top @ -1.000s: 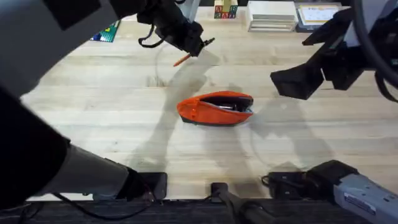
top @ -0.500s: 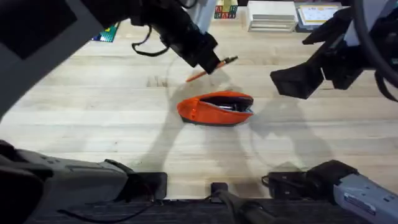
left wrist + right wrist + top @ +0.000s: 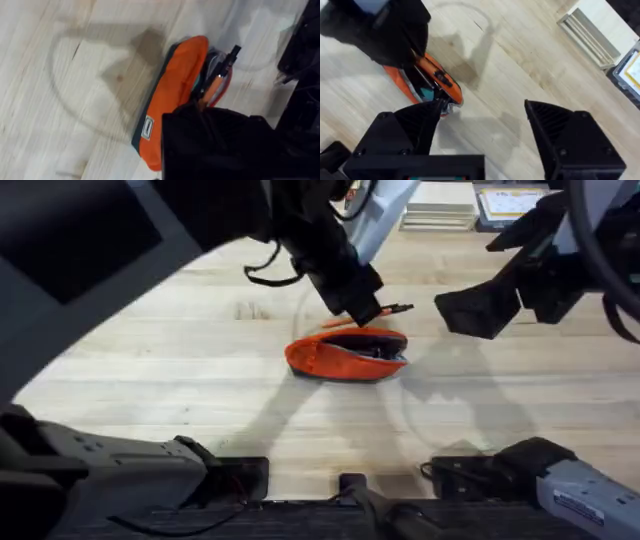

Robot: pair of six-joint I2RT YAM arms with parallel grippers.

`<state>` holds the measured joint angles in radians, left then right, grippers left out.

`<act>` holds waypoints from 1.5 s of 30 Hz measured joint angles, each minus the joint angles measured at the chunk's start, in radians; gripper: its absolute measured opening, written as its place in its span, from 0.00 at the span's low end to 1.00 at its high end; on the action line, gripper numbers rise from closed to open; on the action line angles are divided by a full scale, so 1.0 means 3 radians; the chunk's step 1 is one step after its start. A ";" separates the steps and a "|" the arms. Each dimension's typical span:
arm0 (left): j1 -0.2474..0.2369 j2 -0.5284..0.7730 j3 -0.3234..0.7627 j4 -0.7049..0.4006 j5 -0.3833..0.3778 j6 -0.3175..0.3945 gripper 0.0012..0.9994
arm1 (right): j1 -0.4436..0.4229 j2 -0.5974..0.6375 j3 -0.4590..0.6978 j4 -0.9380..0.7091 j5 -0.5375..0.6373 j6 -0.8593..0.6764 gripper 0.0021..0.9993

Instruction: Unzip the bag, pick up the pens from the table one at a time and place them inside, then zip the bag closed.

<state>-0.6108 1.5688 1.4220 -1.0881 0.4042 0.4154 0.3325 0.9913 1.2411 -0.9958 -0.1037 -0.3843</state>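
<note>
One orange pen (image 3: 385, 311) is in play here, pinched in the left gripper (image 3: 368, 308) with its black tip jutting out toward the table's right edge; the left wrist view shows it angled down at the open mouth of the bag (image 3: 347, 354), which suggests it is lined up to slide in lengthwise. Nearest the table's (image 3: 150, 380) front edge the planks lie bare. The orange bag lies around the middle of the table with its zipper parted, dark contents showing in the gap, probably pens already stowed, so the unzipping looks done and the filling under way. Just beyond it, toward the far edge, the left gripper hangs not yet over the opening. Off toward the right edge the right gripper (image 3: 480, 308) waits with its fingers spread wide and nothing between them, well apart from the bag, likely kept back to leave room. At the far edge, papers (image 3: 437, 205) sit stacked.
</note>
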 joint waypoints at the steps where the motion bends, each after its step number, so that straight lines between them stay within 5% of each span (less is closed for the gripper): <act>1: -0.0020 0.0000 -0.0025 0.0052 0.0001 0.0006 0.04 | 0.0000 0.0000 0.0000 -0.0001 -0.0001 0.0000 1.00; 10: -0.0020 0.0000 -0.0246 0.0581 0.0254 0.0174 0.04 | 0.0000 0.0000 0.0000 -0.0001 0.0000 0.0000 1.00; 17: -0.0056 0.0000 -0.0262 0.0373 0.0515 0.0159 0.04 | 0.0000 0.0000 0.0000 0.0000 -0.0001 0.0000 1.00; 24: -0.0258 -0.0001 -0.0333 0.0451 0.0560 0.0100 0.04 | 0.0000 0.0000 0.0000 0.0000 -0.0001 0.0000 1.00; 31: -0.0349 0.0000 -0.0647 0.0637 0.0276 0.0084 0.04 | 0.0000 0.0000 0.0000 0.0000 -0.0001 0.0000 1.00; 45: -0.0346 0.0000 -0.0656 0.0773 -0.0153 0.0074 0.04 | 0.0000 0.0000 0.0000 0.0000 -0.0001 0.0000 1.00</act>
<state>-0.7147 1.5688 1.2251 -0.8562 0.3582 0.4377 0.3325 0.9913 1.2411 -0.9958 -0.1040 -0.3843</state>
